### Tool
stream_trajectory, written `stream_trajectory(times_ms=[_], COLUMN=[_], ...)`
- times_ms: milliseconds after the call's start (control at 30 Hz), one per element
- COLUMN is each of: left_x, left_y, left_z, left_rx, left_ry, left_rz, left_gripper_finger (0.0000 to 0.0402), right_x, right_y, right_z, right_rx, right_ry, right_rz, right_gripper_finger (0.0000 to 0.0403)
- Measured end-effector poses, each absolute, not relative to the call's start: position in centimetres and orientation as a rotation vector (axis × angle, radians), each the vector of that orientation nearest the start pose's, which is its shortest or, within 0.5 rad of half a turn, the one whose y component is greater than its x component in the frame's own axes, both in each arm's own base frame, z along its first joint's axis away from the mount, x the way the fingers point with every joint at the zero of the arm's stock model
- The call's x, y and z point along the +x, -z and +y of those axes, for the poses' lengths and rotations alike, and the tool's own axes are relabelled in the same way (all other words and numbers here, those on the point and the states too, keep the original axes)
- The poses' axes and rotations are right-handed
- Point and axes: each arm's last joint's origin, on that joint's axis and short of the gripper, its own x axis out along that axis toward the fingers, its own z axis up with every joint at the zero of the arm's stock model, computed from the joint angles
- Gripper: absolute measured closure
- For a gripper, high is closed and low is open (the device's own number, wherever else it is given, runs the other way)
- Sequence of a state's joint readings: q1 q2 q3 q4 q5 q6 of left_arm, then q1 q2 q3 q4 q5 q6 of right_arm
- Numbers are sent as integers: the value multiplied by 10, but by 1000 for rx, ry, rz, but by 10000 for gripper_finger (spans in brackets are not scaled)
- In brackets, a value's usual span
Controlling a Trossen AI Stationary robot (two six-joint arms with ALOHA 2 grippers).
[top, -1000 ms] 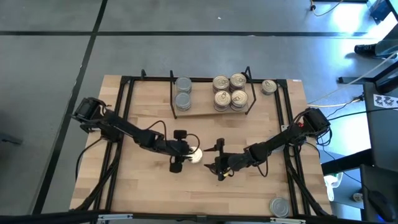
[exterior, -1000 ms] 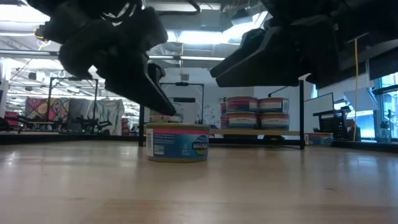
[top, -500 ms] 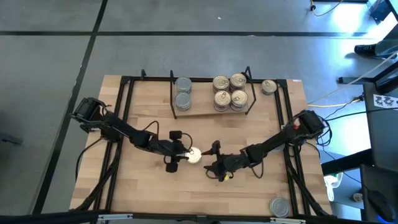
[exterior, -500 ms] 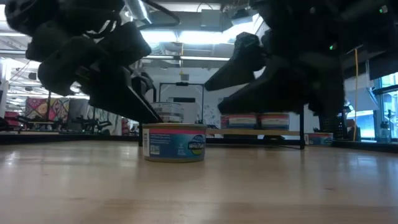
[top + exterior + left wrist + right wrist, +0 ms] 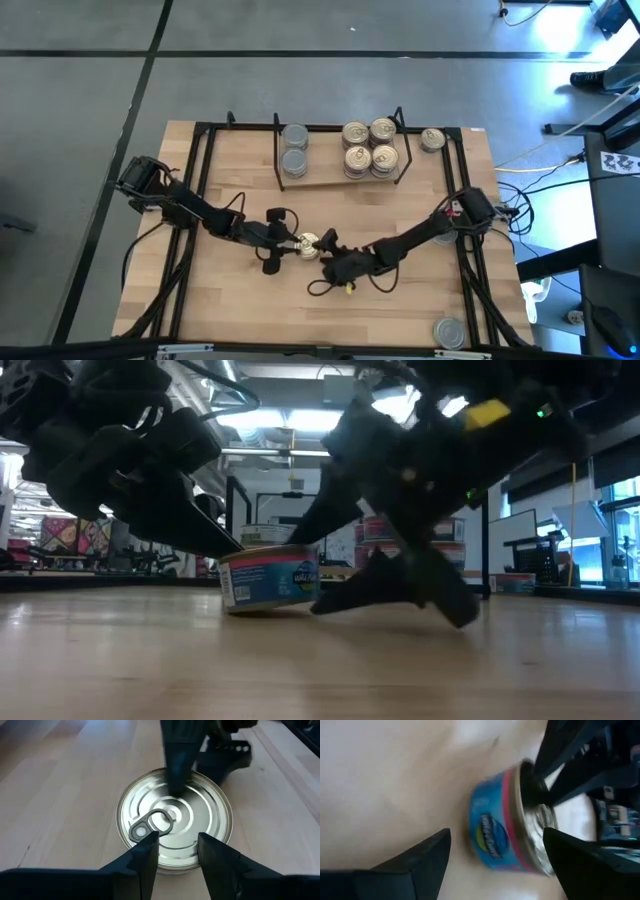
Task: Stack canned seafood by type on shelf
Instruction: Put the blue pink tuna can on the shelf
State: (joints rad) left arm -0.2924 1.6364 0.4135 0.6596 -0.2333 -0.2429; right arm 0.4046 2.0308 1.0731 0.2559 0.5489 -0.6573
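Near the centre of the high view, slightly below the middle, one tin (image 5: pixel 307 242) with a pull-ring lid and a blue and red label sits on the wooden tabletop (image 5: pixel 240 310), and both arms meet over it. The left gripper (image 5: pixel 283 245) reaches in from the picture's left; its wrist view shows two dark fingers (image 5: pixel 145 857) partly apart, resting down on the lid rather than round the tin's wall, so it seems to be steadying or pinning the tin, not carrying it. The right gripper (image 5: pixel 327 256) comes from the right with its jaws spread wide, one finger on each side of the tin in its wrist view and neither yet touching, which reads as lining up for a grasp across the lid and base. In the low view the tin's near edge looks slightly tipped, probably from the press on its lid. At the top centre of the high view stands the shelf (image 5: pixel 330 178), silver-topped tins (image 5: pixel 294 150) stacked at its left end, gold-lidded tins (image 5: pixel 368 147) grouped at its right, so this tin likely belongs with one group. A stray tin (image 5: pixel 432 139) sits at upper right, another (image 5: pixel 450 332) at the bottom edge.
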Motion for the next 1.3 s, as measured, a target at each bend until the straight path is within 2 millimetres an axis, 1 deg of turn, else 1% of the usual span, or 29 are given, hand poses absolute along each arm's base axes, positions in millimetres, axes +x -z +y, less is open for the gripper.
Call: stream_trajectory(times_ms=[67,200,467,633,767,967,1000,1167,1300], left_x=[248,248,248,248,248,248,248,249,246], left_y=[-105,-104,-105,-105,-105,-106,-106,-107,-114], left_z=[-68,-67,-68,-68,-67,-67,-67,-67,-67], left_rx=[-96,-98,-83,-82,-80,-83,-85,-104,-129], left_ry=[-11,-12,-4,-4,-13,-23,-24,-32,-37], left_rz=[550,551,530,530,527,522,521,514,517], left_gripper_finger=[266,266,266,266,266,266,266,266,266], right_x=[377,378,382,384,385,386,386,386,384], right_y=[-116,-116,-112,-110,-111,-111,-111,-111,-115], right_z=[144,143,128,130,132,130,130,132,136], right_rx=[-995,-1074,-1094,-1125,-1144,-1129,-1128,-1064,-1014], right_ry=[-58,-71,-57,-97,-133,-132,-131,-87,-40], right_rz=[654,663,709,690,669,657,656,648,644], right_gripper_finger=[88,88,88,91,119,193,201,201,201])
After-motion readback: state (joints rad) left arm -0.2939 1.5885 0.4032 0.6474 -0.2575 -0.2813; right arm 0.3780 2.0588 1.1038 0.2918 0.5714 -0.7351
